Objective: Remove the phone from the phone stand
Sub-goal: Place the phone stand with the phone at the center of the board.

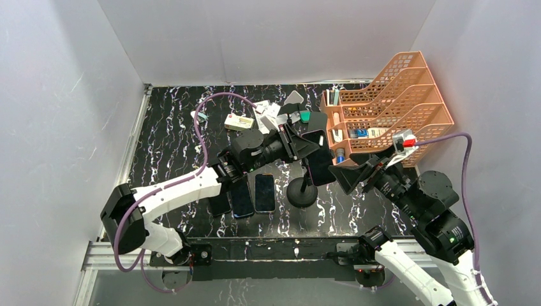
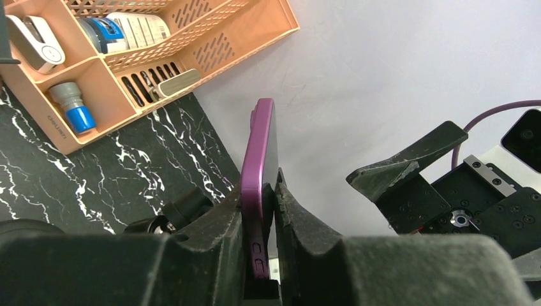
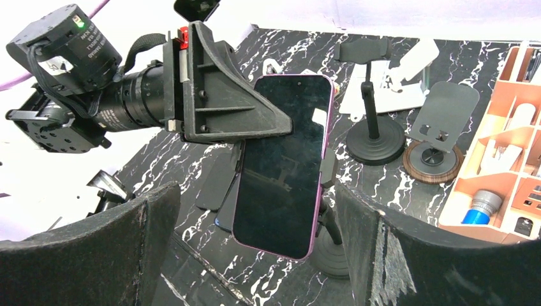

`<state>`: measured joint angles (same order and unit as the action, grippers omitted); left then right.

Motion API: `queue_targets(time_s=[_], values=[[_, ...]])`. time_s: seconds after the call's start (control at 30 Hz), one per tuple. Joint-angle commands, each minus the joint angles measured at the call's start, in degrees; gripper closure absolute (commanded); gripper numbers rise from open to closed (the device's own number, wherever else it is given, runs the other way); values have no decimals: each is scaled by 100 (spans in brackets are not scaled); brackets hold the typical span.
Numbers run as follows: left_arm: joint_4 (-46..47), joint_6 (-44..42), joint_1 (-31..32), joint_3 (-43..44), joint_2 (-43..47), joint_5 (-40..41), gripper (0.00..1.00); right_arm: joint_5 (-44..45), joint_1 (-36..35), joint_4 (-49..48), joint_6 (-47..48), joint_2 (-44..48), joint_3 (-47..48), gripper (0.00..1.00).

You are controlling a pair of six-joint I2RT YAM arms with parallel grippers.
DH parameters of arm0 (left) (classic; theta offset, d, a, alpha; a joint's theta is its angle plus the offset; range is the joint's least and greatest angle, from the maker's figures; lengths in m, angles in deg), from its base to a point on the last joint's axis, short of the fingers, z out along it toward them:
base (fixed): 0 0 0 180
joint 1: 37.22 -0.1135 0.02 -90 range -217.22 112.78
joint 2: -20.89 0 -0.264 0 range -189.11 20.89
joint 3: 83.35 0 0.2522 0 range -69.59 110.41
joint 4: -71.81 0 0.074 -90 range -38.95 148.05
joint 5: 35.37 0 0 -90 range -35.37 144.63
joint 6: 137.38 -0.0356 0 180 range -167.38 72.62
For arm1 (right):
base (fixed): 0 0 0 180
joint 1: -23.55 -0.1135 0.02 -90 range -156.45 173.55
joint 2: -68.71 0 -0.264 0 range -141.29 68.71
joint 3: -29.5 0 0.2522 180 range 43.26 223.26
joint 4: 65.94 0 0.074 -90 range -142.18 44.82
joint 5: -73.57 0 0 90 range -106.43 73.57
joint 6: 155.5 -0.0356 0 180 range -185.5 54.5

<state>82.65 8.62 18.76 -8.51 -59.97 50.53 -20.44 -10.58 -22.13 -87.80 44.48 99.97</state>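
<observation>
The phone (image 1: 317, 158) is purple-edged with a dark screen and stands upright at the black phone stand (image 1: 302, 191). My left gripper (image 1: 300, 143) is shut on the phone's upper part. In the left wrist view the phone (image 2: 261, 166) is edge-on, pinched between my left gripper's (image 2: 266, 210) jaws. In the right wrist view the phone (image 3: 284, 166) faces the camera, and the stand's clamp (image 3: 328, 173) and round base (image 3: 335, 255) show behind its right edge. I cannot tell whether the clamp still holds it. My right gripper (image 3: 258, 194) is open and empty just in front of the phone.
Three phones (image 1: 265, 191) lie flat on the black marble table left of the stand. An orange desk organizer (image 1: 389, 102) stands at the back right. Two more stands, one black (image 3: 376, 137) and one with a wooden base (image 3: 437, 159), stand behind. White walls enclose the table.
</observation>
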Motion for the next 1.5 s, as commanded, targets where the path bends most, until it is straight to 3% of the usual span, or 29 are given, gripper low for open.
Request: queue_targets(time_s=[0.0, 1.47], values=[[-306, -291, -9, -200, 287, 304, 81, 50, 11, -131, 7, 50, -37, 2], [-640, -510, -9, -57, 563, 542, 45, 93, 11, 32, 36, 77, -27, 2]])
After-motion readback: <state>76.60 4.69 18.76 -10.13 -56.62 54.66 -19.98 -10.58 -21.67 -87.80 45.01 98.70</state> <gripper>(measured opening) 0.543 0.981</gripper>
